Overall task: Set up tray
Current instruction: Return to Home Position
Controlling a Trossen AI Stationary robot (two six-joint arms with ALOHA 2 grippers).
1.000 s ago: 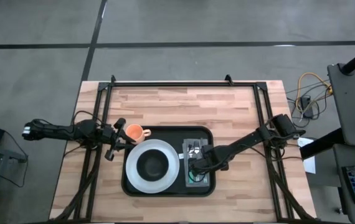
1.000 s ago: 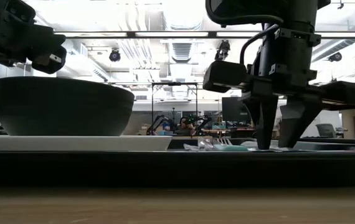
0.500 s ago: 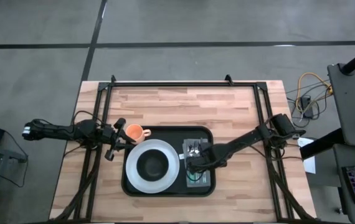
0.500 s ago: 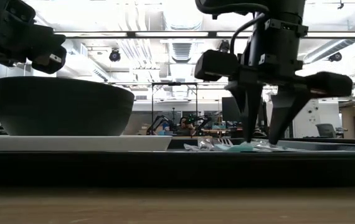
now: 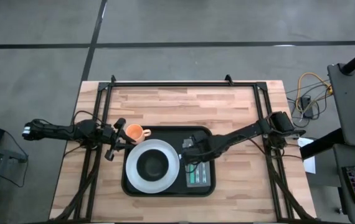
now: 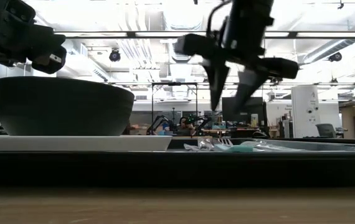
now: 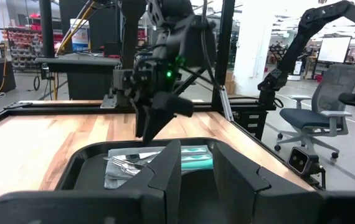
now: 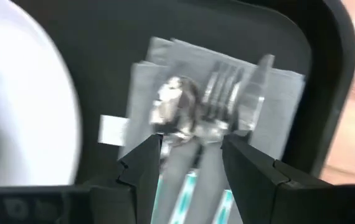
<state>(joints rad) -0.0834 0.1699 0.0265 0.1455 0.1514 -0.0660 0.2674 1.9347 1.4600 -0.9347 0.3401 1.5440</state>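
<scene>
Wooden plank table: the large black rectangular tray with rounded corners lies at its middle, toward the near edge, long side across.

Nearest on the tray, left half: a round white plate carries a dark round bowl at its centre.

Right half: a folded grey napkin lies flat just beside the plate. On the napkin lie a spoon, a fork and a knife, with silvery heads and blue-green handles. They are side by side, the fork between the other two, handles toward the near edge.

Right gripper: over the far end of the napkin and raised clear of the cutlery. Its fingers point down and are spread apart, with nothing between them.

Far left corner of the tray: a small orange cup stands upright, its handle to the right.

Left gripper: just outside the tray's left rim, beside the cup and above bowl height in the low view. Its fingers stand apart, nothing held.

Beyond the table: a grey office chair.
</scene>
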